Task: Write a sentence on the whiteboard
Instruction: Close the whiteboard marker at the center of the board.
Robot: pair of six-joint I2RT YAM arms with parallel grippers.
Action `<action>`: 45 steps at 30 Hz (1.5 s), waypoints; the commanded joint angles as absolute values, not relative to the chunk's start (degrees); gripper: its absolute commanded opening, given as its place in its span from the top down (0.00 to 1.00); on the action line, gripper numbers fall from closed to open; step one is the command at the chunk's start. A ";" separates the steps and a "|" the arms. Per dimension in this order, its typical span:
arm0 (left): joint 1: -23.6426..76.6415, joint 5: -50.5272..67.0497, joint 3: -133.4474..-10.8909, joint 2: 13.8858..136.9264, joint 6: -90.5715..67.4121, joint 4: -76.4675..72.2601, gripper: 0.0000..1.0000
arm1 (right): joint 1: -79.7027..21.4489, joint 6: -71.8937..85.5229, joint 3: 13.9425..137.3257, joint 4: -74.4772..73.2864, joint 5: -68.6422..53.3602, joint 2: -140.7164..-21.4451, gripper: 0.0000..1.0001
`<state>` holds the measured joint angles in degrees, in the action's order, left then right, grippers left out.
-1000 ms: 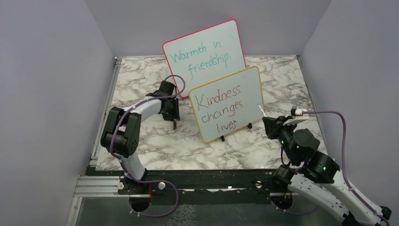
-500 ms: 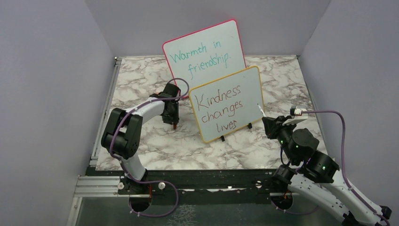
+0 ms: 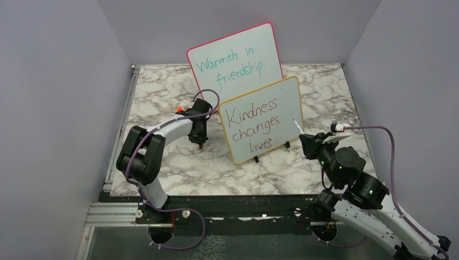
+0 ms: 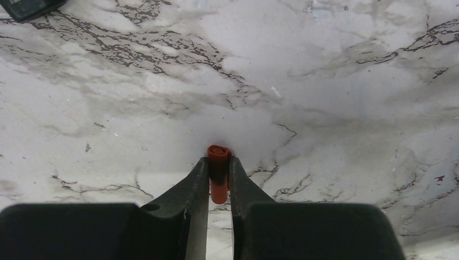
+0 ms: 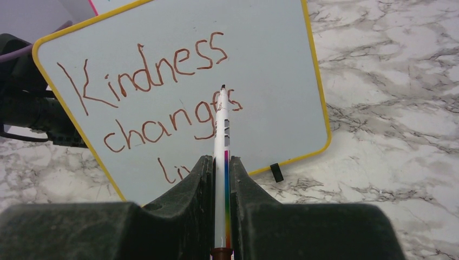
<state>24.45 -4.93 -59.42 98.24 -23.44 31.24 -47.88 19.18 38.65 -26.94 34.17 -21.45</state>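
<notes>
Near the tabletop's right edge, the right gripper [image 5: 220, 162] is clamped on a slim white rainbow-striped marker [image 5: 221, 124]. Its tip points at the yellow-framed rectangular whiteboard [image 5: 281, 54] standing mid-table. The reddish-brown sentence [image 3: 254, 124] "Kindness changes lives" looks finished. Left of the board, the left gripper [image 4: 219, 162] pinches a small orange cap [image 4: 218, 154]. The board is probably light and tippy, so press gently and steady it by the frame.
</notes>
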 commanded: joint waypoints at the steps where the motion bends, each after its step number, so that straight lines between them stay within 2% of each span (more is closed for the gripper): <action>1: 25.49 -6.16 -54.61 97.07 -24.88 32.17 0.86 | -47.46 16.29 38.69 -24.19 28.99 -23.59 0.99; 7: 24.31 -6.52 -51.85 89.76 -27.01 30.18 1.00 | -47.46 13.56 38.79 -22.42 23.63 -26.32 0.99; 14: 21.24 -4.33 -48.56 75.90 -31.51 26.29 1.00 | -47.45 11.41 37.30 -15.41 15.84 -29.01 0.99; 25: 18.67 -0.80 -43.60 51.36 -41.83 14.96 1.00 | -47.53 8.74 28.72 10.55 1.79 -34.15 0.99; 36: 18.63 4.39 -43.33 43.99 -53.95 2.61 1.00 | -48.11 8.55 25.14 36.06 -4.33 -43.85 0.99; 45: 18.63 4.93 -39.35 41.32 -64.28 -10.33 1.00 | -51.06 7.66 24.17 56.80 -1.30 -54.87 0.99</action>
<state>18.85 3.14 -41.71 42.44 -57.52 -1.39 -49.50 8.88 24.75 41.98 -2.26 -51.09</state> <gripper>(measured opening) 0.145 0.171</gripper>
